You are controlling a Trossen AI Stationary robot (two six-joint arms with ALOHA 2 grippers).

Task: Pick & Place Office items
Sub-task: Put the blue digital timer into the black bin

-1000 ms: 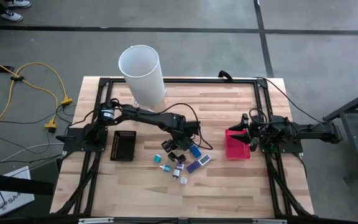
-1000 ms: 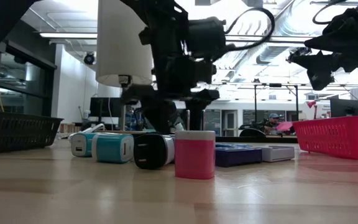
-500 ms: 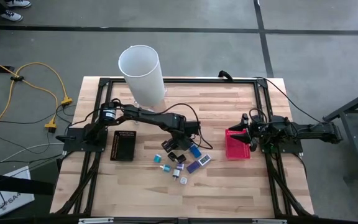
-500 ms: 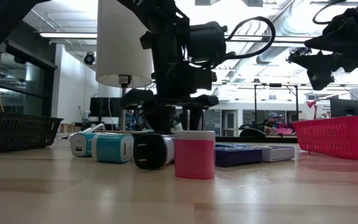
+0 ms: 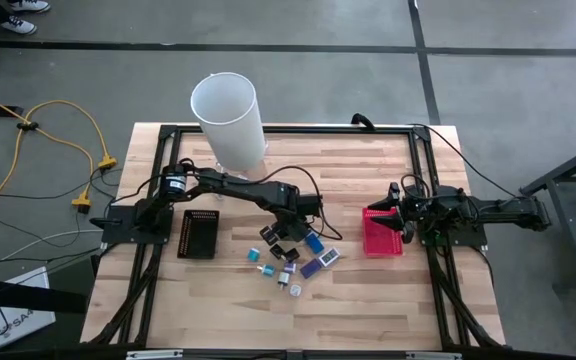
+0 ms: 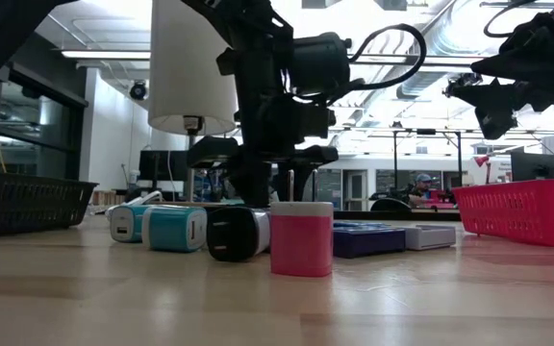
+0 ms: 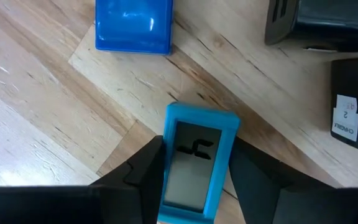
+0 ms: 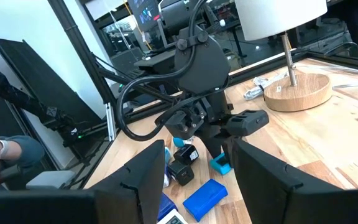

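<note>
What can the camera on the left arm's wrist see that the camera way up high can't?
Only the left wrist view shows the little light-blue piece up close: it has a grey face with a dark mark, and the left tool has a finger on each side of it. Only the high view shows the whole table, the tall white cylinder, the red basket, the black basket and the right tool waiting over the red basket. Both show the wooden tabletop and the darker blue block near the left tool.

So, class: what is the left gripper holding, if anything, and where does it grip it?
The left gripper is shut on the little light-blue piece, one finger on each long side. The right gripper holds nothing.
</note>
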